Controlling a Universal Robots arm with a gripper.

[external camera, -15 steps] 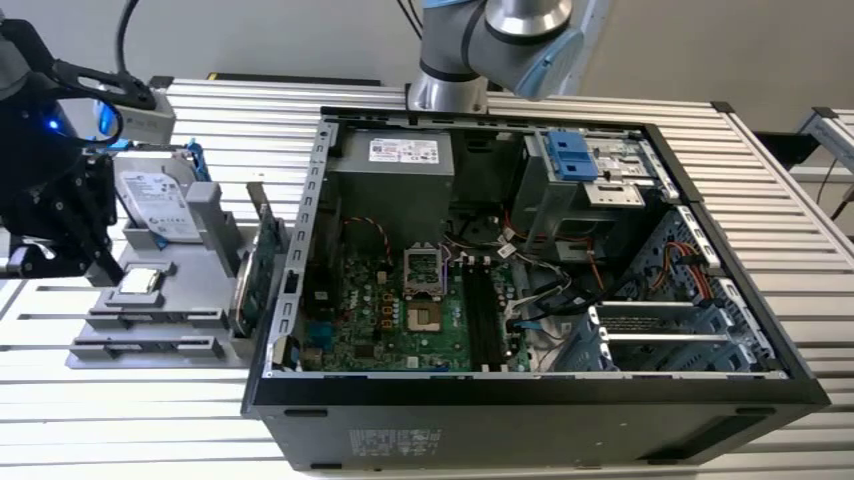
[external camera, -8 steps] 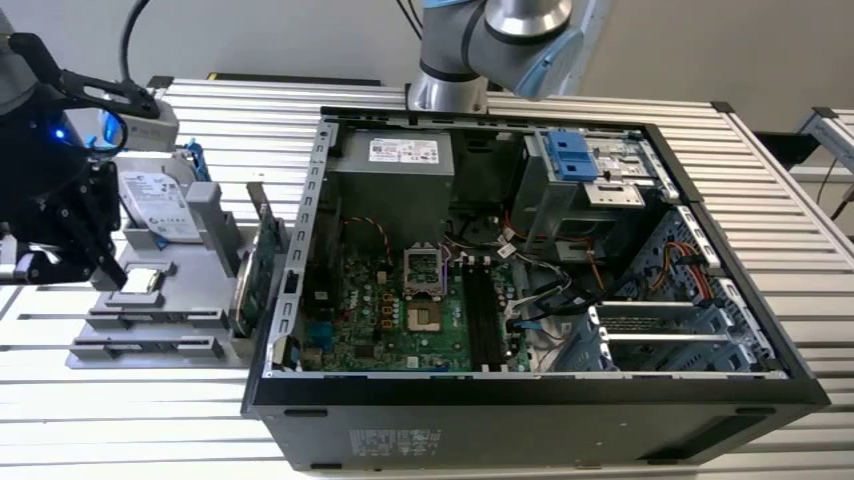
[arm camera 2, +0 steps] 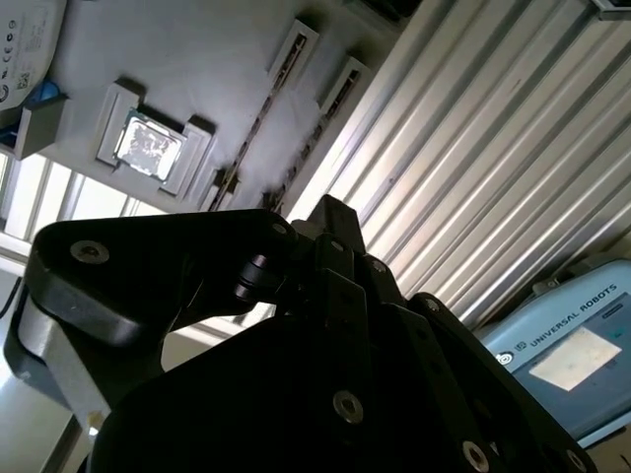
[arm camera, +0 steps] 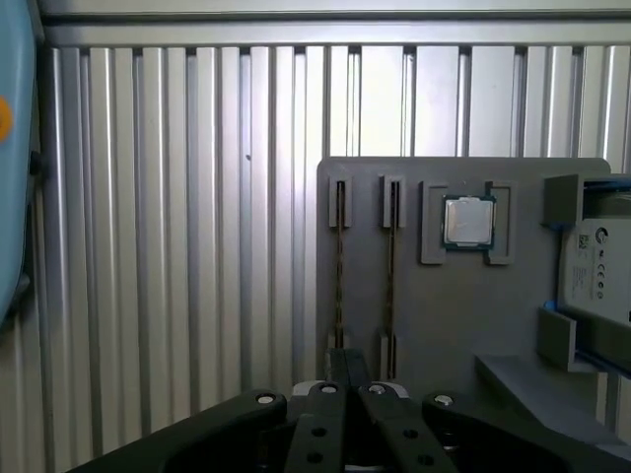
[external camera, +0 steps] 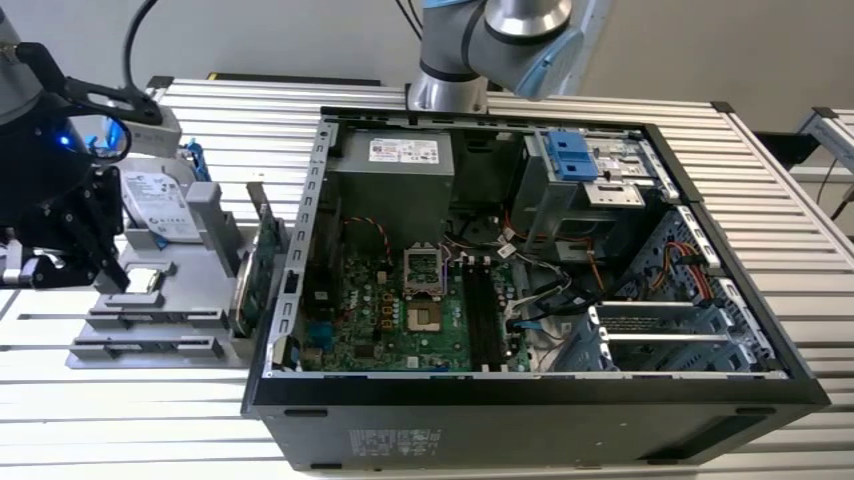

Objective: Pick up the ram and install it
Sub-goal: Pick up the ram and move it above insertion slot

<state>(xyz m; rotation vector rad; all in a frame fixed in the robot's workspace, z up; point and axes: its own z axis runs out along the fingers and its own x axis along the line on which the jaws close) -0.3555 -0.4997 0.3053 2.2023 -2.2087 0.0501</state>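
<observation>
Desk (arm camera: 148, 246): slatted aluminium, carrying grey holder (arm camera: 444, 325).
Ram (arm camera: 340, 258): edge-up in its holder slot, untouched.
End effector (arm camera: 353, 363): fingers together, empty, hovering near it.
Risk: I fear closed fingers striking the stick's edge.

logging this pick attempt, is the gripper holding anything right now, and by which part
Nothing is held: the gripper is bare by the gray holder, where both ram sticks sit in slots.

Ribbed metal table (external camera: 134, 420): grey parts holder (external camera: 147, 325), open computer case (external camera: 534, 425).
</observation>
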